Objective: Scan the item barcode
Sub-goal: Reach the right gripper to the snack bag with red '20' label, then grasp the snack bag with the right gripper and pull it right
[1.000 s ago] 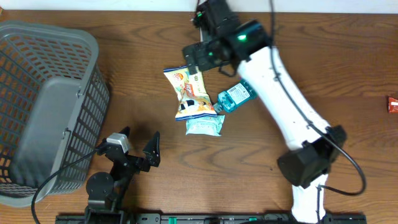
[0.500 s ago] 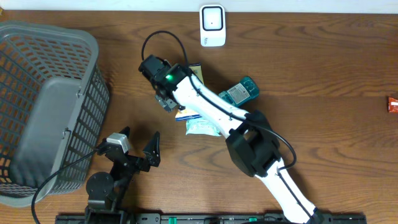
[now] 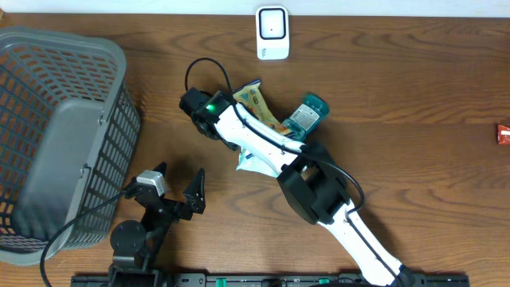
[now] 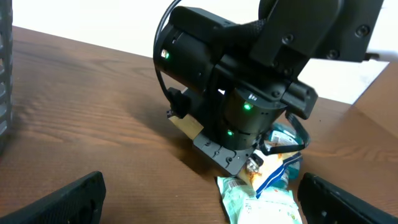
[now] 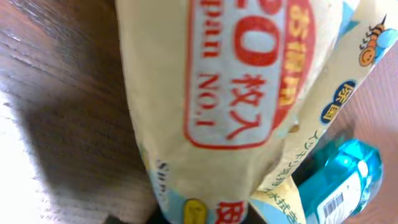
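At the far left of the overhead view stands a grey mesh basket [image 3: 56,135] on the brown wooden table [image 3: 414,80]. Just right of it, low in the frame, the left gripper [image 3: 180,172] sits with its jaws spread wide and nothing between them.

Nearer the middle, the right arm stretches up from the bottom edge, and a green light glows on its wrist. The right gripper [image 4: 239,163] is down on the snack packet [image 3: 259,102] and closed on it. In the right wrist view the packet's tan face with red print fills about half the frame, and the fingers themselves are hidden from me. The packet lies just above centre, tilted and partly under the arm.

Below it a pale green pouch [image 3: 249,164] pokes out from under the forearm. Just right of the packet lies a blue bottle [image 3: 307,113] with a white label. A white scanner [image 3: 272,32] stands at the top edge, well apart from the packet. A small red thing [image 3: 502,133] sits at the far right edge.
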Tool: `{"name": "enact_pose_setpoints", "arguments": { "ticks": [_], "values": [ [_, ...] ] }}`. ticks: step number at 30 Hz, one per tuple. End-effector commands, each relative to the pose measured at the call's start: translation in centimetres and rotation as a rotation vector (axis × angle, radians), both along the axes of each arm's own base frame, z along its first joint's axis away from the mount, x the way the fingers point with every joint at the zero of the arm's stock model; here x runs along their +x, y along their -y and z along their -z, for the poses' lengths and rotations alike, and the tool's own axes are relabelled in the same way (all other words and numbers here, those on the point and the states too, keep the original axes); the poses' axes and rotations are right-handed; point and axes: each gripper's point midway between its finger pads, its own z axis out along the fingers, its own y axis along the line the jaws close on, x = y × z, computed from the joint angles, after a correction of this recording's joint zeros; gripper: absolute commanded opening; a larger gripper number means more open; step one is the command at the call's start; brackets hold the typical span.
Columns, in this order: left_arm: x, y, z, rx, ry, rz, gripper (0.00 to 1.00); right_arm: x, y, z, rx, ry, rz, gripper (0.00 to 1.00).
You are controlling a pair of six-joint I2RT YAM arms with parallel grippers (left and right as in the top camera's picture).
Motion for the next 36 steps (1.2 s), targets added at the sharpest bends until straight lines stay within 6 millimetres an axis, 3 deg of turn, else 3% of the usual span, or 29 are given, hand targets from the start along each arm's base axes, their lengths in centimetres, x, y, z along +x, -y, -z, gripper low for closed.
{"name": "enact_pose_setpoints", "arguments": {
  "ticks": [1,3,4,7,9,11,15,21,26,29,33,36],
  "values": [
    [-0.1,0.2,1.5,0.001,-0.037,0.009,0.99,-2.4,-0.9,2.1,0.142,-0.203,0.059,0.01],
    [-0.1,0.2,1.5,0.001,-0.037,0.009,0.99,-2.2,-1.4,-0.3,0.222,-0.238,0.063,0.01],
    [-0.1,0.2,1.5,0.001,-0.037,0.009,0.99,-2.0,-2.1,-3.1,0.31,-0.268,0.052,0.01],
    [-0.1,0.2,1.5,0.001,-0.037,0.009,0.99,-2.6,-3.7,-9.0,0.544,-0.374,-0.012,0.01],
    [-0.1,0.2,1.5,0.001,-0.037,0.009,0.99,-3.1,-3.8,-13.0,0.727,-0.47,-0.045,0.01],
    [-0.1,0.2,1.5,0.001,-0.037,0.009,0.99,-3.8,-3.0,-15.7,0.899,-0.6,-0.052,0.01],
    [-0.1,0.2,1.5,0.001,-0.037,0.01,0.99,-5.0,-0.8,-18.6,1.151,-0.814,-0.082,0.01],
    [-0.1,0.2,1.5,0.001,-0.037,0.009,0.98,-3.8,0.5,-19.8,1.395,-0.922,0.007,0.01],
    [-0.1,0.2,1.5,0.001,-0.037,0.009,0.99,-4.1,0.9,-18.4,1.41,-0.958,0.011,0.01],
    [-0.1,0.2,1.5,0.001,-0.037,0.009,0.99,-5.4,0.7,-16.6,1.402,-1.005,-0.002,0.01],
    [-0.1,0.2,1.5,0.001,-0.037,0.009,0.99,-7.2,0.6,-16.7,1.504,-1.058,-0.029,0.01],
    [-0.1,0.2,1.5,0.001,-0.037,0.009,0.99,-9.8,2.0,-16.9,1.506,-1.057,-0.065,0.01]
  ]
}}
